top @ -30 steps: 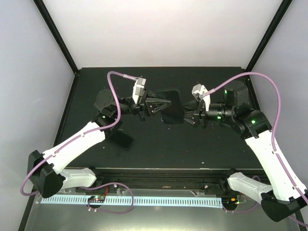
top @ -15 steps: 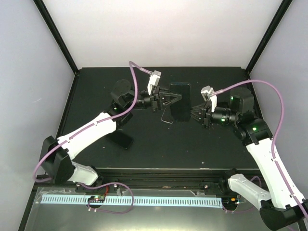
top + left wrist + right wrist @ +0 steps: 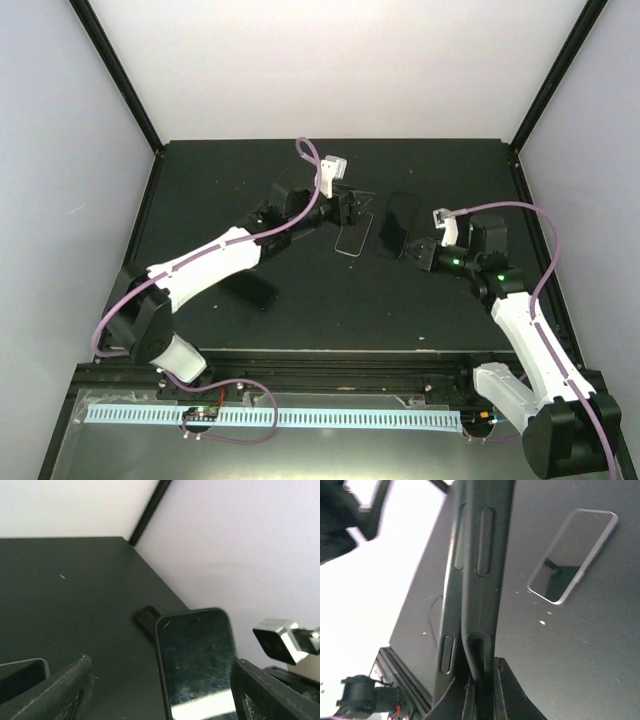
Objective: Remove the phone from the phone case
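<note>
**Phone case pinched on edge by the right arm, phone flat on the table**

Phone case (image 3: 398,225), black, is held off the table (image 3: 450,170) by the right gripper (image 3: 413,250), whose fingers are pressed onto its near end. The right wrist view shows the case edge-on, with oval button slots along its side wall. From the left wrist view its glossy, scratched face and raised rim are visible. Whether anything sits inside it cannot be told.

Just beside the case, on its left in the top view, a silver-edged phone (image 3: 352,241) lies flat on the table, screen up and apart from the case. The left gripper (image 3: 354,212) hangs near the phone's far end with its fingers spread wide and nothing between them. In its own wrist view the phone shows outside one finger, not in the gap.

A dark flat object (image 3: 250,290) lies on the table under the left arm, well apart from the phone.
</note>
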